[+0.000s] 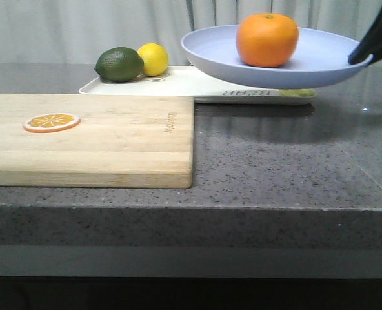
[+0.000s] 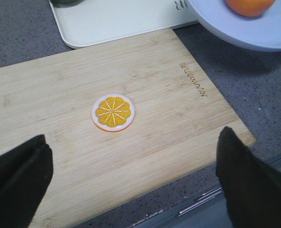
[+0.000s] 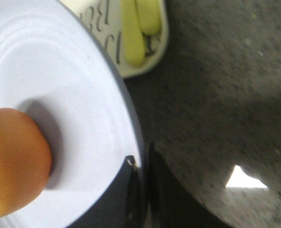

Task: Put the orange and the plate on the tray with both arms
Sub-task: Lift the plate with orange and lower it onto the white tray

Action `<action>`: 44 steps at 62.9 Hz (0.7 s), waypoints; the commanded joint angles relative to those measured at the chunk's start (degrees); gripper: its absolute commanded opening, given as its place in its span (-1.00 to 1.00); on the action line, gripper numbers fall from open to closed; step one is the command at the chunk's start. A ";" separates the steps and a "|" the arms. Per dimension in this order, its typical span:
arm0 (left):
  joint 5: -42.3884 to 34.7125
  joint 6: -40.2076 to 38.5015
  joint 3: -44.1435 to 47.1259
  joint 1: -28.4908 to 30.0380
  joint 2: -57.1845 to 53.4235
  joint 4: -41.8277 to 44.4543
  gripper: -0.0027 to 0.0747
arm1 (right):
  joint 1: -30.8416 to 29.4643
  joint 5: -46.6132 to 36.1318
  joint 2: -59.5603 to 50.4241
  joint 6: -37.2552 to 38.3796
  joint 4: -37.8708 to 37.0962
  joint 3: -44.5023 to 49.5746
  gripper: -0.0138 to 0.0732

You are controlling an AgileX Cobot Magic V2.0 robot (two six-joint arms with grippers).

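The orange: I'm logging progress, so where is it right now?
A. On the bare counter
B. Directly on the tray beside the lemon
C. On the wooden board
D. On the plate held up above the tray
D: the orange sits on the plate, which the right gripper holds by its rim above the tray.

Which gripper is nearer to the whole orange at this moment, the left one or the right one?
The right. The right gripper is clamped on the rim of the plate that carries the orange. The left gripper hangs open over the cutting board, with the orange slice under it, apart from the plate.
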 commanded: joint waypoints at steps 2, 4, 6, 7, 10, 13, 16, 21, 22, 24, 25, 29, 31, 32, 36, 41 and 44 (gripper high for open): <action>-4.23 -0.01 -1.49 0.04 -0.25 -0.14 0.81 | 2.43 -0.38 3.27 5.39 0.78 -9.82 -0.84; -4.23 -0.01 -1.49 0.04 -0.25 -0.14 0.81 | 3.18 -0.05 5.44 7.01 -0.34 -12.90 -0.84; -4.23 -0.01 -1.49 0.04 -0.25 -0.14 0.81 | 3.74 0.22 7.21 8.43 -1.28 -16.07 -0.84; -4.23 -0.01 -1.49 0.04 -0.25 -0.14 0.81 | 4.12 0.45 8.10 9.08 -1.79 -17.34 -0.84; -4.23 -0.01 -1.49 0.04 -0.25 -0.14 0.81 | 4.73 0.92 10.72 10.89 -3.07 -21.26 -0.84; -4.23 -0.01 -1.49 0.04 -0.25 -0.14 0.81 | 5.42 1.77 13.79 13.25 -4.59 -25.84 -0.84; -4.23 -0.01 -1.49 0.04 -0.25 -0.14 0.81 | 6.04 2.83 16.82 15.15 -5.76 -30.43 -0.84; -4.23 -0.01 -1.49 0.04 -0.25 -0.14 0.81 | 6.45 4.34 20.92 17.55 -6.77 -36.77 -0.84; -4.23 -0.01 -1.49 0.04 -0.25 -0.14 0.81 | 6.54 4.63 21.70 17.95 -6.86 -37.93 -0.84; -4.23 -0.01 -1.49 0.04 -0.25 -0.14 0.81 | 6.65 5.13 23.50 18.76 -7.11 -40.16 -0.84; -4.23 -0.01 -1.49 0.04 -0.25 -0.14 0.81 | 6.72 5.33 24.19 19.31 -7.23 -41.25 -0.84; -4.23 -0.01 -1.49 0.04 -0.25 -0.14 0.81 | 7.18 6.23 26.75 20.70 -7.70 -45.69 -0.84; -4.23 -0.01 -1.49 0.04 -0.25 -0.14 0.81 | 7.36 6.61 28.18 21.73 -8.52 -47.42 -0.84; -4.23 -0.01 -1.49 0.04 -0.25 -0.14 0.81 | 7.51 6.77 28.71 22.41 -8.81 -48.22 -0.84; -4.23 -0.01 -1.49 0.04 -0.25 -0.14 0.81 | 8.22 7.60 30.60 23.84 -10.32 -51.55 -0.84; -4.23 -0.01 -1.49 0.04 -0.25 -0.14 0.81 | 9.05 8.01 32.49 24.75 -12.33 -54.31 -0.84; -4.23 -0.01 -1.49 0.04 -0.25 -0.14 0.81 | 9.28 7.94 33.11 24.80 -12.72 -55.15 -0.84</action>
